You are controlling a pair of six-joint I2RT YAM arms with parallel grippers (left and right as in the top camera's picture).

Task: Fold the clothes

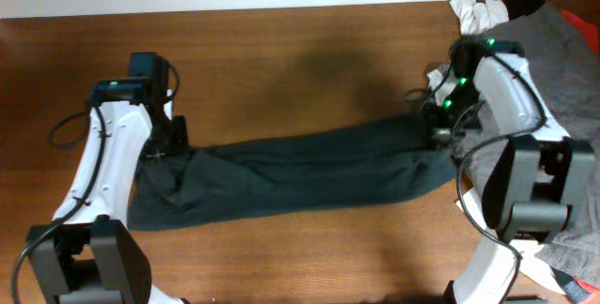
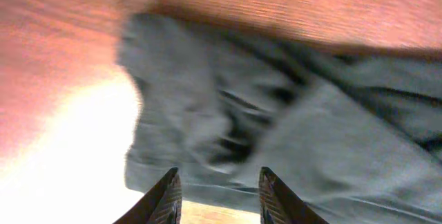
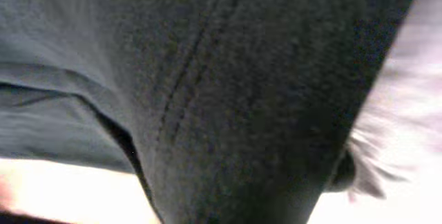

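Observation:
The clothes [image 1: 300, 168] are a dark garment pulled into a long band across the wooden table [image 1: 281, 51], running from one gripper to the other. My left gripper [image 1: 173, 146] is at the band's left end. In the left wrist view it [image 2: 217, 186] stands open, its fingertips [image 2: 169, 182] over the hem of the fabric [image 2: 276, 127], with bare wood showing between them. My right gripper [image 1: 441, 133] is at the band's right end, shut on the clothes. Dark fabric [image 3: 228, 99] fills the right wrist view and hides the fingers.
A pile of grey garments [image 1: 572, 60] lies at the right edge behind the right arm. A white cloth [image 1: 473, 11] and a black item [image 1: 525, 2] sit at the back right. More pale cloth [image 1: 548, 266] lies at the front right.

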